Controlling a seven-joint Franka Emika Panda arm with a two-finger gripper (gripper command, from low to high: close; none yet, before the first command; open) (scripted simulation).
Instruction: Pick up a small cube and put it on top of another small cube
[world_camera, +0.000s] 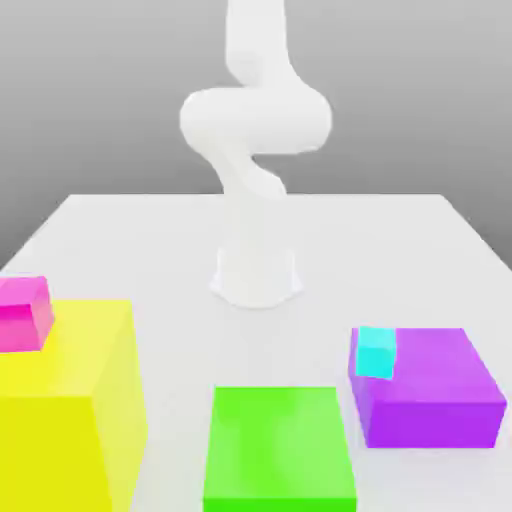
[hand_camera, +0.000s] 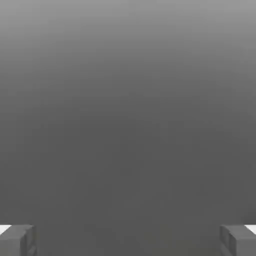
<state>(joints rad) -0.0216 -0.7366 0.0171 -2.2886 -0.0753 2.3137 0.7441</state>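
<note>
At the near edge of the white table (world_camera: 90, 225), three large blocks are seen in the exterior view: a yellow block (world_camera: 65, 400) at the near corner on the exterior view's left, a green block (world_camera: 278, 445) at the middle of the near edge, and a purple block (world_camera: 430, 385) toward the exterior view's right. The small cyan cube (world_camera: 376, 352) is found on the purple block, at its far corner on the exterior view's left. A small magenta cube (world_camera: 24, 313) is seen at the far corner of the yellow block's top, against the exterior view's left border. Farther back, near the middle of the table, the white arm (world_camera: 255, 150) is mounted on its base and folded upward. In the hand view, the gripper (hand_camera: 128, 240) is shown with its fingertips (hand_camera: 17, 240) spread wide and nothing between them; plain grey background is faced. The step in hand is judged to be the approach to the cyan cube. For a clean pick, the hand should be brought directly above the cube, the jaws should be aligned with two opposite faces, and descent should be stopped before the purple block is struck. Closure should be centred so that the cube is not pushed off the corner. No brand, label or legible writing is seen on any object.
</note>
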